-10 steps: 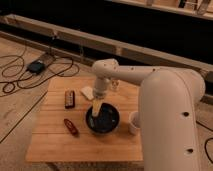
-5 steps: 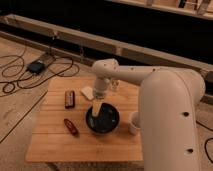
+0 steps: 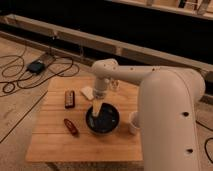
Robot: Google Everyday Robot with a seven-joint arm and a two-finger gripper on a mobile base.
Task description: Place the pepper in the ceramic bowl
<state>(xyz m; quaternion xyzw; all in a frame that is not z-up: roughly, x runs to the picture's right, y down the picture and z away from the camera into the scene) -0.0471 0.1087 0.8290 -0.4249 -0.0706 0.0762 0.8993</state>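
Nothing shifts across one second: tool poised over the bowl, pepper on the worktop

We compare this moment with the two earlier views and find no change. The arm, the dishes and the pepper all sit where they sat a second ago.

We see the pepper [image 3: 70,126] lying flat on the wooden worktop [image 3: 55,145], left of the ceramic bowl [image 3: 114,126] and apart from it, its length running on a slant. A dark flat block [image 3: 70,99] lies farther back on the same side. A white cup [image 3: 134,122] stands just beside the bowl on the right, partly behind the arm.

The white arm [image 3: 165,100] comes in from the right foreground as a thick curved link, crosses above the worktop's back half and bends down at the wrist. The tool [image 3: 96,109] points downward over the bowl's left rim, its pale fingers [image 3: 95,106] spread wide with nothing between them. We cannot tell whether the fingertips touch the bowl.

Dark cables [image 3: 20,80] trail across the floor to the left.
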